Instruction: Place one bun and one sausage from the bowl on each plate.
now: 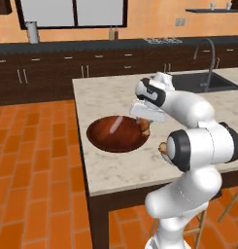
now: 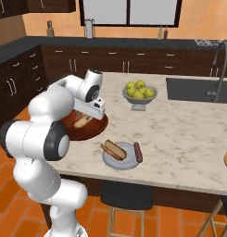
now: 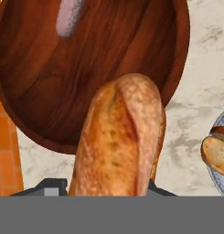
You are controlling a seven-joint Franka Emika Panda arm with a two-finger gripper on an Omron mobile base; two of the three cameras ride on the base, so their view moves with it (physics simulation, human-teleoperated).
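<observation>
Left base view has the white arm bent over a pale marble worktop (image 1: 115,168), its gripper (image 1: 145,125) hanging just above the right rim of the dark wooden bowl (image 1: 115,132). A bun (image 1: 145,127) shows as a brown end below the hand, between the fingers. A small piece of food peeks out beside the arm's elbow at the right; what it lies on is hidden. Behind the worktop a sink (image 1: 208,80) with a curved tap is set into the far right corner. Right base view shows the gripper (image 2: 89,115) over the bowl (image 2: 94,129), with the bun (image 2: 80,121) slanting below the hand, above the bowl's inside. Near the bowl, toward the front edge, a pale grey plate (image 2: 126,163) carries a bun (image 2: 114,149) and a sausage (image 2: 137,152) lying side by side. A grey pedestal bowl of apples (image 2: 139,91) stands farther back, well apart from the plate. At the far right edge a tan rounded shape is cut off by the frame. Hand view looks down along the bun (image 3: 120,137), which rises from between the fingertips with the gripper clamped on it. Beneath it lies the bowl (image 3: 35,114) with one sausage (image 3: 69,16) resting inside near the top. The grey plate (image 3: 221,176) with its bun (image 3: 215,153) sits at the right edge.
</observation>
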